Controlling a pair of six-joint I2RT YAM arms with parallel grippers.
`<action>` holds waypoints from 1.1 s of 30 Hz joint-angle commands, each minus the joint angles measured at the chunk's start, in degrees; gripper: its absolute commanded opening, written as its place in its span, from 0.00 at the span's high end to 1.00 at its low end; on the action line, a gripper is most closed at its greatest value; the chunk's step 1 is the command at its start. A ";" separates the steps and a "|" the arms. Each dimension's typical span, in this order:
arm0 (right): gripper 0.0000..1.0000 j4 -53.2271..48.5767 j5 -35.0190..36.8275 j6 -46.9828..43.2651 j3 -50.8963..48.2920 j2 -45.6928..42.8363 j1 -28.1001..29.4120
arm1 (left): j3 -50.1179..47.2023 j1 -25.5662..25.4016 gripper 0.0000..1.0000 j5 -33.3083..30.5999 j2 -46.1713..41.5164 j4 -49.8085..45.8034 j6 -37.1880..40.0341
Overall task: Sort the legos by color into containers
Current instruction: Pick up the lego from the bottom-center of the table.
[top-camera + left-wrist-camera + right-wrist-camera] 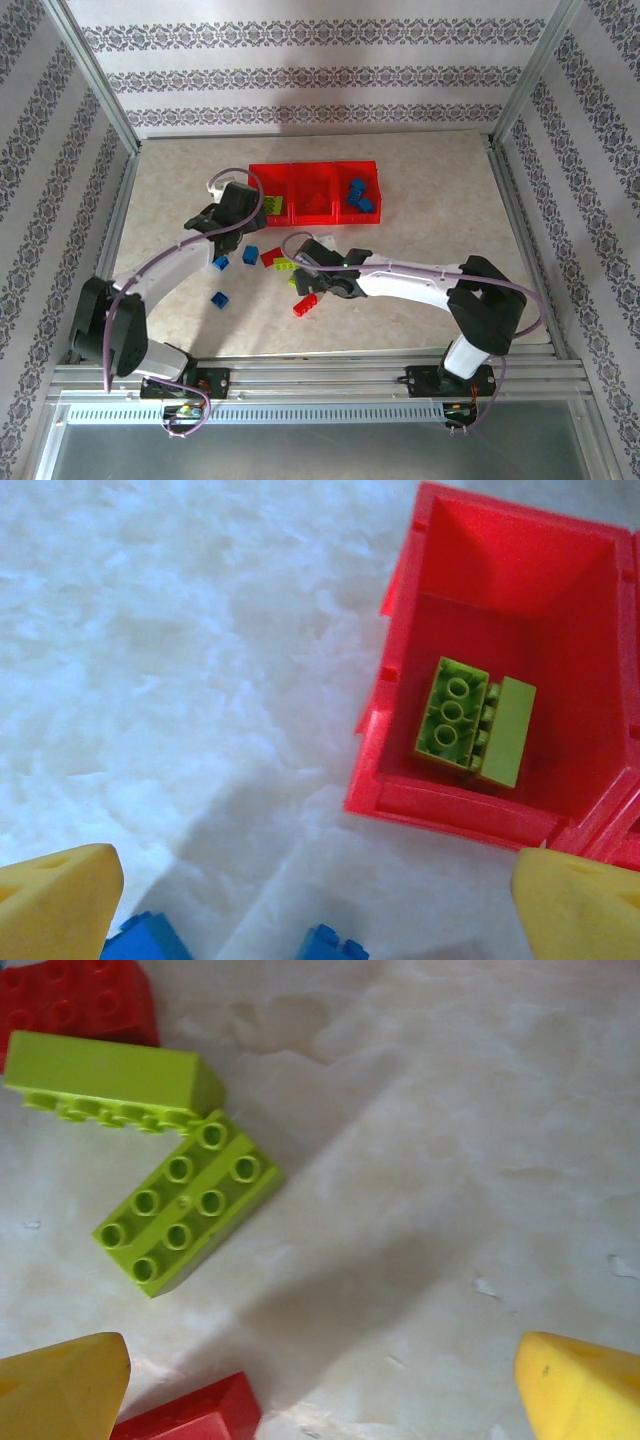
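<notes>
On the pale marbled table (430, 260), the joined red containers (312, 200) sat toward the far side. The left gripper (243, 207) hovered beside the left bin, jaws spread wide and empty. The right gripper (320, 1390) hung over loose bricks, jaws likewise spread. Two lime legos (470, 720) lay in the left bin and blue legos (357, 195) in the right. Red bricks, blue bricks (219, 298) and lime bricks (185, 1200) lay scattered on the table.

Glossy plastic legos (190, 1200), translucent shiny plastic containers (450, 810), smooth marbled tabletop (450, 200)
</notes>
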 commanded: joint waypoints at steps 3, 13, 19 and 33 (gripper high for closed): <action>0.02 -2.10 -2.53 0.53 3.26 3.48 1.41 | -4.39 1.07 0.00 -6.67 -6.89 3.95 -1.37; 0.02 -4.99 -6.18 -0.35 6.66 8.94 2.63 | -10.32 2.33 0.00 -7.67 -13.17 6.72 -2.36; 0.02 -6.89 -6.88 -1.43 8.82 11.66 3.44 | -10.66 2.91 0.00 -6.75 -12.60 6.98 -2.71; 0.02 -12.51 -6.09 -1.17 8.53 13.35 4.07 | -10.79 3.70 0.00 -5.25 -11.94 7.56 -3.32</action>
